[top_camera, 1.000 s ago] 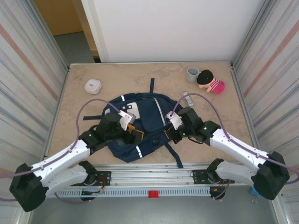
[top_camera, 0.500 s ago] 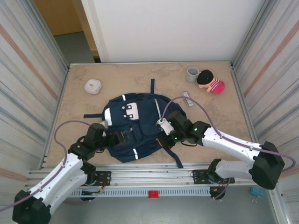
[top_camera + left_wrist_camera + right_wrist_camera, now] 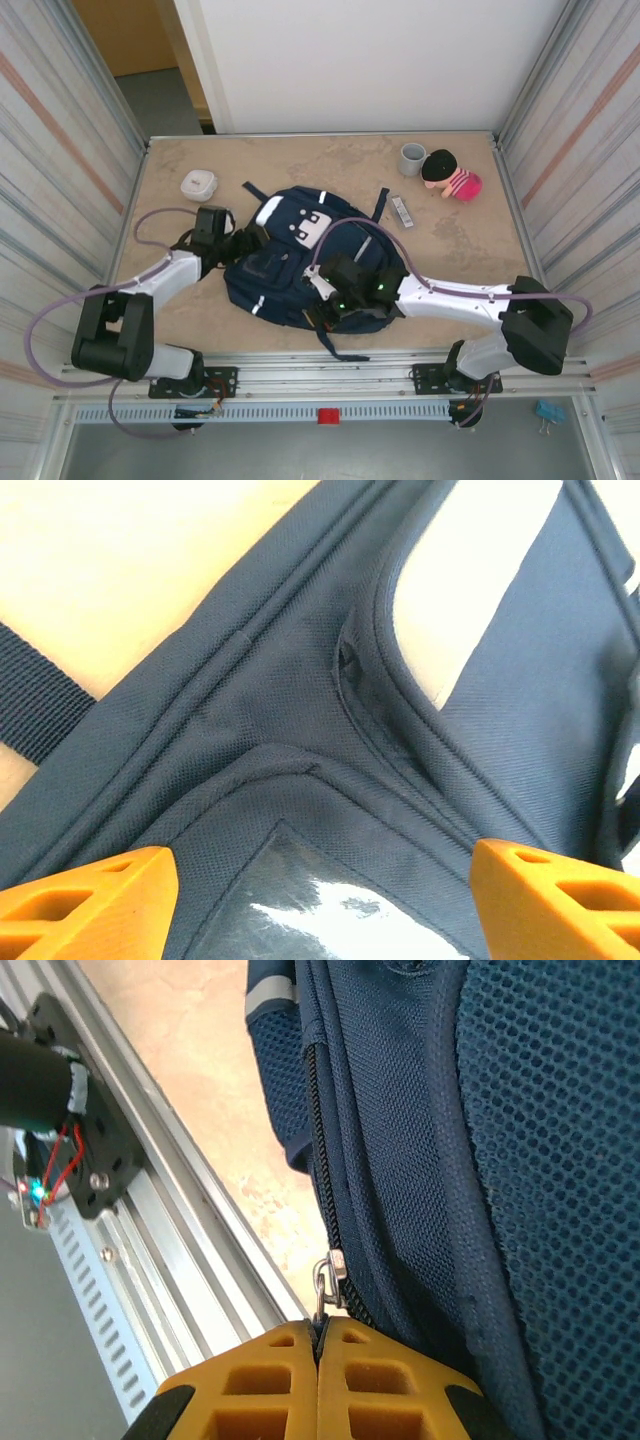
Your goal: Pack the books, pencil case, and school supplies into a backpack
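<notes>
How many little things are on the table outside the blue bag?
4: a white box far left, a grey cup and a doll far right, a narrow bar beside the backpack. Others may hide under it.

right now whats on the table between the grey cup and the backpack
In the top view, a narrow grey-white bar lies between the grey cup and the backpack, right beside a dark strap.

Nothing legible here: no text, brand or number to read. On the navy backpack (image 3: 270, 278), only plain white patches (image 3: 305, 228) with dark dots; on the narrow grey-white bar (image 3: 401, 211) nearby, markings too small to read.
</notes>
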